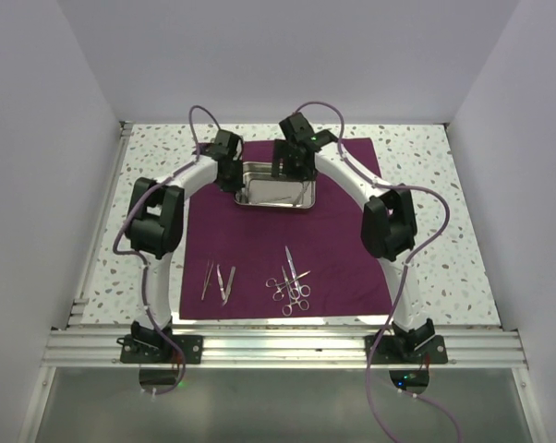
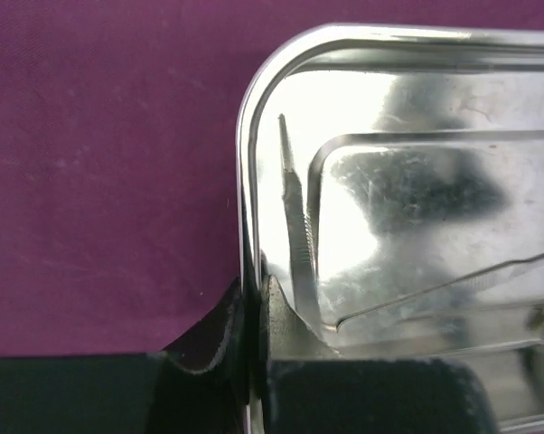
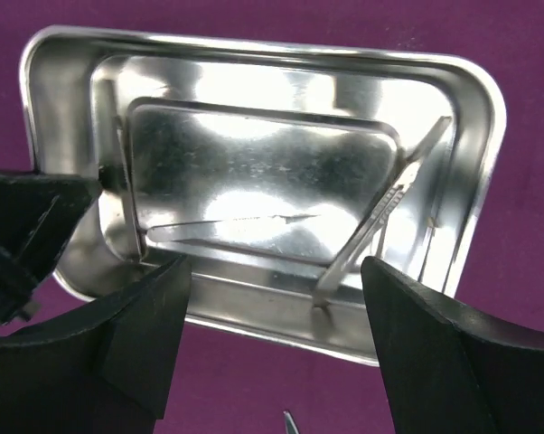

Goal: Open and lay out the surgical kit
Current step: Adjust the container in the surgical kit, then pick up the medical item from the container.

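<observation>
The steel tray sat on the maroon cloth wrap toward the far middle of the desk. The left jaws were pressed together on the rim at the tray's left near corner. The right jaws hung spread wide above its open interior.

The likeliest slip was with the slim ridged instrument propped against the tray's right wall. It was thin, the steel under it was slick, and wide jaws coming down could knock it flat or skate it along the floor instead of catching it. A second narrow instrument lay along the left wall, just beside the pinched rim. A jolt there could shift it (a faint line across the tray floor might be a third piece or only a reflection).

If the left arm lifted or twisted, the tray could tip, or drag the cloth and disturb what was laid out toward the near edge: two tweezers, scissors and ring-handled forceps.

The desk was pale and speckled, with an aluminium rail along its near edge and plain white walls on three sides.
</observation>
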`<state>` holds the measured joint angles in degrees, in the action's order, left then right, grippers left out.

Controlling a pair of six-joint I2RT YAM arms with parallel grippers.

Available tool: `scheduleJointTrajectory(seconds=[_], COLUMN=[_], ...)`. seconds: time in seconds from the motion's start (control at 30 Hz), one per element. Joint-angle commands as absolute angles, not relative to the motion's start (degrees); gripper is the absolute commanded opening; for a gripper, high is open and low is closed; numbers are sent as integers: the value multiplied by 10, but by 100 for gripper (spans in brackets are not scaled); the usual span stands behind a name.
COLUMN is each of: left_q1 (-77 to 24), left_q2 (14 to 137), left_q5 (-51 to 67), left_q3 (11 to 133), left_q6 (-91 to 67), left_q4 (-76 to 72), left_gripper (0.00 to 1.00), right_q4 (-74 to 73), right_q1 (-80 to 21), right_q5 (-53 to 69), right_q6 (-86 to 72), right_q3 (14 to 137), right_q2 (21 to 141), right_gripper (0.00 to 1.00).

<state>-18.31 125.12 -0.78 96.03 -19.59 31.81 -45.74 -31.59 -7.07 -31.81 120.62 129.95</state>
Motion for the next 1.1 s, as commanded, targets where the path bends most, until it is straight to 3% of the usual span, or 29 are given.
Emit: scheduleJointTrajectory(seconds=[0.0, 0.17, 0.37, 0.8, 1.07], left_q1=[-171, -171, -173, -196, -197], left_q2=[1244, 1240, 1228, 1236, 1220], left_q5=[97, 75, 71, 12, -18], left_q3=[880, 846, 827, 874, 870], left_q6=[-256, -275, -268, -207, -198], left_q4=[266, 259, 253, 337, 367], left_gripper=[0, 0, 0, 0, 0], right_q4=[-452, -494, -473, -448, -425], right_q1=[-312, -309, -301, -292, -273], right_q5=[-94, -168, -146, -156, -188], right_q6=[-315, -326, -355, -345, -353], right_q3=[1224, 1219, 1167, 1289, 1292], right_q2=[1271, 1274, 1283, 1422, 1457], right_gripper=[80, 80, 79, 77, 72])
